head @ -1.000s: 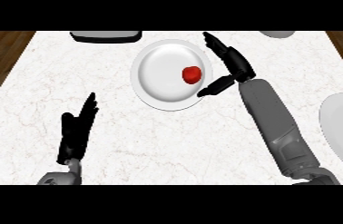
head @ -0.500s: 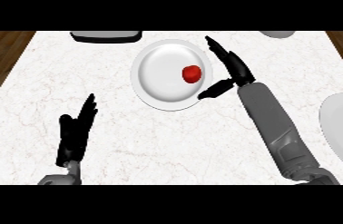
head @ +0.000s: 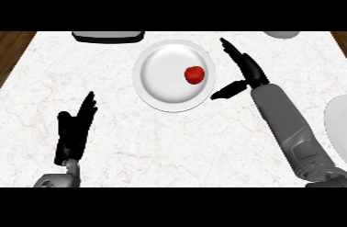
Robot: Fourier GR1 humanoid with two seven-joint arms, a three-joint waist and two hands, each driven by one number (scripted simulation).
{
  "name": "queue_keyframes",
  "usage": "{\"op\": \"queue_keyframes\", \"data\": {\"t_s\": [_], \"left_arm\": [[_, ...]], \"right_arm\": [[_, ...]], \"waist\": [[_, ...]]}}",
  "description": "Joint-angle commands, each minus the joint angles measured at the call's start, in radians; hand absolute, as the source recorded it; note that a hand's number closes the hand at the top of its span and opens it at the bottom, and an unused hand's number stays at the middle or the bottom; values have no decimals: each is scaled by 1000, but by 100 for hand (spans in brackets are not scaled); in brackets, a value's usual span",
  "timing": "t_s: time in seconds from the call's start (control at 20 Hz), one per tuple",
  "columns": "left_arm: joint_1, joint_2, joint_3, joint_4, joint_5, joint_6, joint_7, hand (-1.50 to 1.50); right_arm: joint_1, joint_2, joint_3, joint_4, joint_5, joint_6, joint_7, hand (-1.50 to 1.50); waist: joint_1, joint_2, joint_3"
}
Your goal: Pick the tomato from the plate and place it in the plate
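A small red tomato (head: 194,74) lies on the right half of a white round plate (head: 163,83) at the counter's upper middle. My right hand (head: 245,68) is open just right of that plate, fingers straight and pointing up-left, thumb spread toward the plate's lower right rim; it is apart from the tomato. A second white plate (head: 338,125) shows partly at the right edge. My left hand (head: 75,129) rests open at the lower left, fingers up, holding nothing.
A dark tray-like object (head: 108,36) sits at the counter's far edge, upper left. A pale rounded object (head: 283,34) is cut off at the top right. Brown wooden floor (head: 12,51) shows beyond the counter's left edge.
My right hand has shifted slightly right, away from the plate. The tomato, both plates and my left hand have not moved.
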Motion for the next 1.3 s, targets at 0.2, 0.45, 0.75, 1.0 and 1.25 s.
{"op": "queue_keyframes", "data": {"t_s": [0.2,0.45,0.75,1.0,1.25], "left_arm": [[-58,23,36,74,25,-48,-19,0],[17,-30,-25,-6,-17,-5,-20,0],[-63,-3,12,26,-10,-14,33,0],[-22,-5,5,5,-4,-28,-8,0],[20,-6,7,-3,5,-40,-30,0]], "right_arm": [[-38,-50,-29,73,1,-30,-18,-150],[6,-112,-48,106,-6,-4,-101,-150],[16,-161,-88,131,-31,-25,-120,-150],[-4,-178,-100,152,-27,-91,-111,-150],[-4,-212,-93,159,-14,-93,-99,-150]], "waist": [[6,4,0],[13,5,1],[13,9,1],[30,13,2],[31,10,2]]}}
